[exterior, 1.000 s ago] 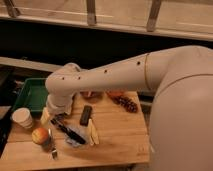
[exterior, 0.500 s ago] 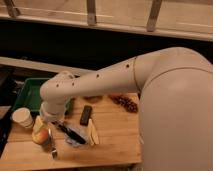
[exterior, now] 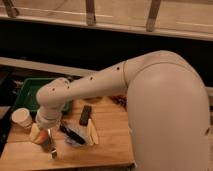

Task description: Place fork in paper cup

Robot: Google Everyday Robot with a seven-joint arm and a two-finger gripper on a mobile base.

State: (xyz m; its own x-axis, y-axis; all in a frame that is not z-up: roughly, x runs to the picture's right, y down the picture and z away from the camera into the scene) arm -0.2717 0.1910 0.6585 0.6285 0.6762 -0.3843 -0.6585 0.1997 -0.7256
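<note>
The small off-white paper cup [exterior: 21,118] stands upright at the left end of the wooden table [exterior: 107,145]. The slim grey fork [exterior: 53,151] lies on the table near the front edge, right of an apple [exterior: 36,134]. My gripper [exterior: 46,140] hangs from the white wrist above and left of the fork, well above the table and partly covering the apple. It is open and holds nothing that I can see. The cup is a short way up and left of the gripper.
A green tray [exterior: 29,92] sits at the back left. A black rectangular bar [exterior: 85,115], a black-handled utensil [exterior: 73,134] and a pale yellow item [exterior: 92,133] lie right of the gripper. My large white arm covers the table's right side.
The arm has swung left and down. The gripper went only a short way, staying near the apple and fork.
</note>
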